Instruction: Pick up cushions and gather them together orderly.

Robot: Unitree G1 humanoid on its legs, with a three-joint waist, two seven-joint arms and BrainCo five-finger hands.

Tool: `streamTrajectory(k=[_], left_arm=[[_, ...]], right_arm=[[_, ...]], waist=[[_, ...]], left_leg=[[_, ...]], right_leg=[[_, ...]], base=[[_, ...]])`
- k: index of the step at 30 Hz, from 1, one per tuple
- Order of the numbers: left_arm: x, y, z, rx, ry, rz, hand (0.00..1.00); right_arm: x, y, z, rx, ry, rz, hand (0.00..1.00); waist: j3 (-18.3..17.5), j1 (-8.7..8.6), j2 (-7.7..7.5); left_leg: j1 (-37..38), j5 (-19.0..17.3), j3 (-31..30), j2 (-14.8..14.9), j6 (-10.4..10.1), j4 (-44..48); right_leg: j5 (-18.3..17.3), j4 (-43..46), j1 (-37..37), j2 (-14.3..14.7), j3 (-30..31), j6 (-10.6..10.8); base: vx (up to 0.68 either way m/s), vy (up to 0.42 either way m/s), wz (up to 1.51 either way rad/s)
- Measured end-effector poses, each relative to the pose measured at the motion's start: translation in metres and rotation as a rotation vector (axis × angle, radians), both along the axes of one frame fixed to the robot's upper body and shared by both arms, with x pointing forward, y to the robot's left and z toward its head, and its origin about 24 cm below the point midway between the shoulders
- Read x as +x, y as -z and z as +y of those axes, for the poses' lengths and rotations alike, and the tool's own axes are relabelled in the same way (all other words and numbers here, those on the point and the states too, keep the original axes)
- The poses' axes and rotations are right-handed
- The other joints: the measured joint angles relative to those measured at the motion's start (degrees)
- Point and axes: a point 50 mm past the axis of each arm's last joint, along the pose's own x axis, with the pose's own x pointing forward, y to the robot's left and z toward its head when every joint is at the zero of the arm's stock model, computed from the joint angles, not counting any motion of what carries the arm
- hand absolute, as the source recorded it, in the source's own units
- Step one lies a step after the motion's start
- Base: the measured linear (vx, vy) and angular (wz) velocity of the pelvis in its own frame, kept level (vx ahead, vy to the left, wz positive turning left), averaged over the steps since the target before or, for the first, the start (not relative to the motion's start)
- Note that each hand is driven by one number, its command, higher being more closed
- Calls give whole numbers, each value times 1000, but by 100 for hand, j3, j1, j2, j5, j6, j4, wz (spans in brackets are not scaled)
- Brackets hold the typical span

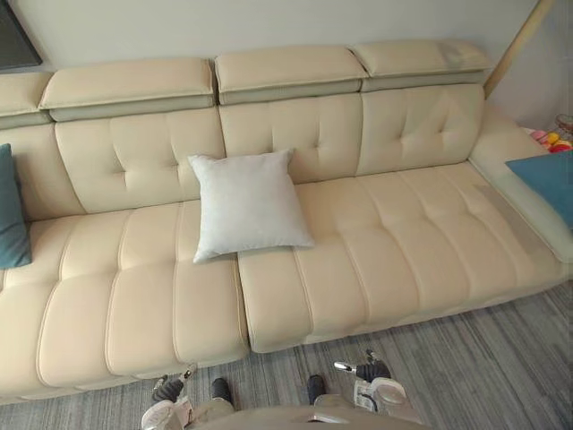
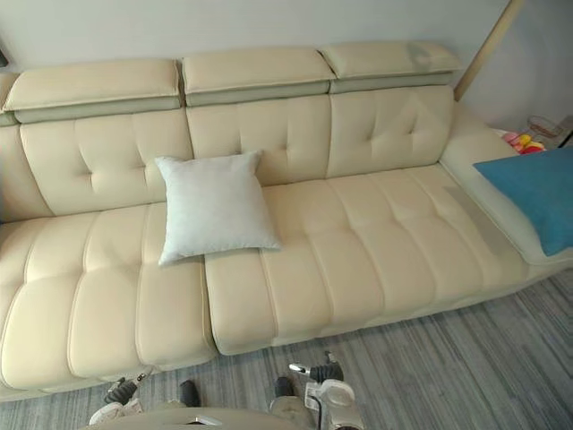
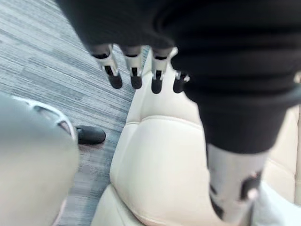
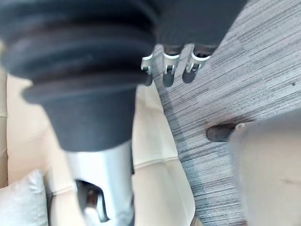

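Cushions lie well apart on the sofa [image 1: 403, 233]. The white cushion [image 1: 248, 204] leans against the backrest at the centre, over the seam between two seat sections. The left blue cushion [image 1: 11, 210] stands at the far left of the seat. The right blue cushion [image 2: 534, 195] rests on the right armrest.

Your left hand [image 3: 135, 75] hangs low in front of the sofa's near edge, above the floor [image 1: 466, 358]. Its fingers are straight and relaxed, and it holds nothing. Your right hand [image 4: 168, 70] hangs in the same way on the right, also empty.

Expect each cushion to be light, soft and not fragile. It will probably sag and fold if you lift it by one corner. The sofa surface looks smooth, so a pushed cushion may slide instead of lifting.

Take hold of the white cushion at its near edge and close the fingers deep into the filling. Alternatively, press one hand against each side edge to keep it flat.
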Motion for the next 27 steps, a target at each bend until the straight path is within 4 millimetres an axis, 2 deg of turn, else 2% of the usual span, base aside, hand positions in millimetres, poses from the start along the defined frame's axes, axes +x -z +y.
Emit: streamTrajectory(k=[1, 3, 4, 5, 6, 7, 9, 10, 12, 14, 15, 16, 17, 18, 19, 20, 21, 22, 23, 24, 25, 27], left_arm=[[1, -2, 6, 22, -3, -2, 0], [-2, -3, 12, 40, -6, 0, 0], [-5, -5, 23, 68, -8, 6, 0], [-5, -4, 20, 59, -8, 14, 0], [-5, -3, 18, 52, -10, 16, 0], [-5, -3, 17, 51, -7, 16, 0], [-1, -3, 16, 50, 9, 14, 0], [1, -4, 14, 49, 16, 9, 0], [4, -2, 5, 32, 54, 9, 0], [2, -1, 3, 27, 62, 17, 0], [2, -1, 0, 25, 76, 19, 0], [3, -1, 1, 27, 83, 16, 0], [12, -5, 6, 44, 84, -10, 0], [12, -5, 8, 41, 65, -13, 0], [10, -4, 7, 39, 66, -6, 0], [8, -3, 6, 38, 69, 0, 0], [6, -2, 2, 32, 76, 8, 0], [4, -2, 2, 28, 63, 11, 0], [4, -2, 3, 31, 64, 8, 0], [2, -2, 5, 37, 62, 13, 0], [1, -2, 8, 43, 62, 17, 0], [3, -2, 4, 37, 80, 17, 0]], right_arm=[[-12, 5, 4, 16, 10, 35, 0], [-16, 6, 5, 17, 11, 43, 0], [-17, 7, 4, 17, 11, 48, 0], [-8, 4, 3, 9, 3, 25, 0], [-3, 2, 0, 0, -1, 14, 0], [7, -3, -7, -25, -17, -9, 0], [19, -8, -7, -37, -45, -34, 0], [20, -8, -8, -38, -48, -37, 0], [18, -7, -6, -38, -56, -29, 0], [14, -6, -8, -41, -52, -17, 0], [13, -6, -11, -46, -48, -14, 0], [13, -6, -11, -45, -44, -14, 0], [12, -5, -8, -32, -33, -16, 0], [12, -5, -13, -39, -6, -17, 0], [11, -6, -16, -45, 3, -16, 0], [10, -6, -18, -48, 7, -17, 0], [10, -7, -21, -57, 21, -18, 0], [3, -4, -21, -57, 41, 4, 0], [-3, -1, -17, -43, 49, 18, 0], [-8, 3, -12, -28, 55, 38, 0], [-11, 6, -6, -6, 62, 60, 0], [-13, 7, -5, 8, 80, 63, 0]], waist=[[-36, -50, -60], [-126, -39, -212], [-229, 55, -404], [-279, 153, -408], [-262, 193, -342], [-263, 251, -246], [-82, 213, -169], [-29, 200, -130], [112, 186, 87], [118, 171, 172], [103, 127, 214], [91, 89, 145], [135, 90, -84], [143, 96, -123], [129, 58, -110], [132, 56, -85], [133, 50, 29], [130, 34, 34], [79, 40, -62], [21, 44, -84], [-47, 8, -173], [-53, -117, -183]], left_leg=[[-123, 85, -268, -43, 97, 82], [-183, 183, -446, -103, 65, 69], [-321, 285, -508, -235, -14, 103], [-519, 336, -576, -167, -86, 186], [-608, 337, -634, -129, -87, 226], [-857, 384, -693, -68, -127, 321], [-999, 493, -637, -81, -141, 334], [-1000, 499, -641, -75, -165, 330], [-819, 553, -682, -7, -221, 193], [-678, 583, -686, -17, -274, 15], [-676, 434, -721, -15, -462, -33], [-725, 183, -698, -45, -696, 23], [-893, -64, -679, -141, -543, 448], [-994, -177, -740, -242, -97, 1759], [-942, -610, -755, -271, -40, 2133], [-866, -886, -776, -282, -63, 2328], [-651, -1339, -911, -272, -189, 2372], [-466, -1501, -864, -302, -218, 2175], [-402, -1491, -789, -376, -226, 2042], [-407, -1490, -732, -451, -229, 1932], [-407, -1490, -696, -519, -227, 1834], [-335, -1489, -537, -518, -224, 1705]], right_leg=[[-322, 1213, -12, -175, -258, 151], [-443, 1731, 183, -327, -393, 260], [-318, 1285, 385, -419, -413, 552], [-395, 760, 481, -261, -430, 622], [-393, 493, 532, -202, -422, 620], [-403, -234, 653, -71, -434, 613], [-405, -1250, 1053, -34, -451, 616], [-359, -1392, 1123, -18, -452, 690], [-255, -1490, 1211, 72, -428, 708], [-263, -1406, 1206, 86, -420, 693], [-242, -1304, 1131, 97, -422, 667], [-220, -1313, 1077, 37, -427, 585], [-211, -1317, 951, -178, -366, 568], [-161, -1254, 863, -296, -198, 605], [-143, -1256, 864, -309, -111, 638], [-138, -1256, 869, -292, -38, 647], [-129, -1262, 867, -187, 158, 661], [-71, -1296, 852, -126, 427, 647], [4, -1387, 816, -149, 577, 654], [116, -1471, 695, -168, 733, 679], [357, -1674, 606, -163, 901, 700], [573, -1832, 591, -116, 952, 630]], base=[[-67, -34, 80], [-29, -95, 70], [-74, -141, 18], [-100, -138, -13], [-128, -84, -47], [-108, -66, -41], [-156, -51, -23], [-207, -12, -1], [-247, 16, -7], [-161, 8, -11], [-123, 6, -2], [-136, 44, -3], [-114, 50, -33], [-103, 46, -47], [-74, 19, -52], [-63, 62, -54], [-79, 114, -83], [-72, 123, -95], [-57, 118, -95], [-26, 112, -102], [-16, 108, -90], [22, 77, -81]])
